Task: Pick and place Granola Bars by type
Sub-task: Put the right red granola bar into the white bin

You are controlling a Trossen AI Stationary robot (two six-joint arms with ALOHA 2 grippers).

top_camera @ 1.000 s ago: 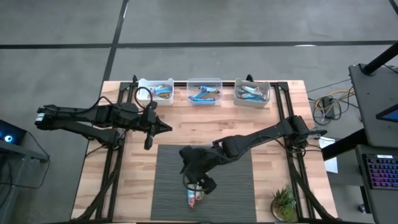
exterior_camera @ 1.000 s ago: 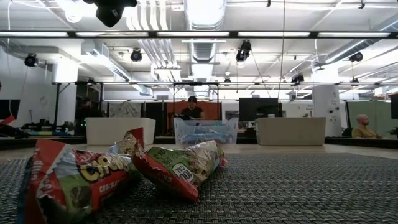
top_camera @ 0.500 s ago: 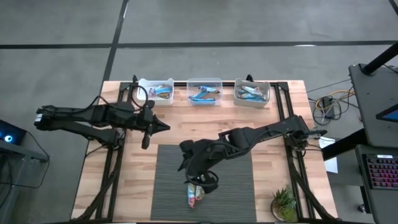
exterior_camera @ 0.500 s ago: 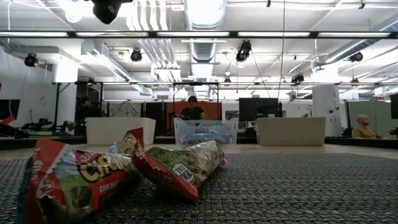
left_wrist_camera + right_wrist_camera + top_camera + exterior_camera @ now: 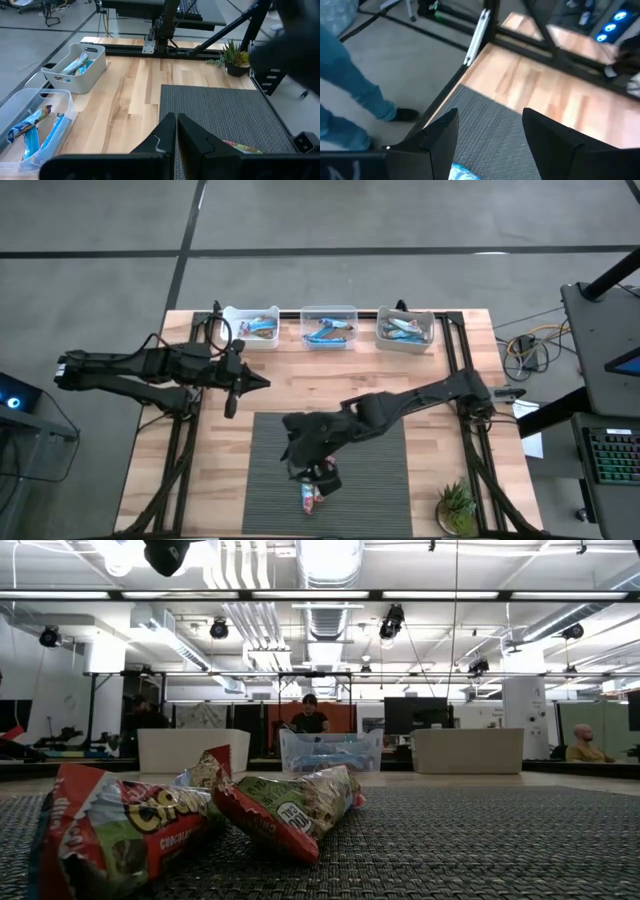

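Two multicoloured granola bars lie flat on the dark ribbed mat near the table's front edge, with a paler wrapper between them. From above they show as one small heap. My right gripper hangs open well above and to the left of this heap, holding nothing. A light blue wrapper shows low between its fingers. My left gripper is shut and hovers over the bare wood at the left, beyond the mat's far left corner.
Three small bins holding bars stand in a row along the far edge. A potted plant sits at the near right corner. A person's leg shows on the floor beside the table.
My right gripper has risen above the bars and rolled a little, and it stays open. The bars on the mat have kept their place.
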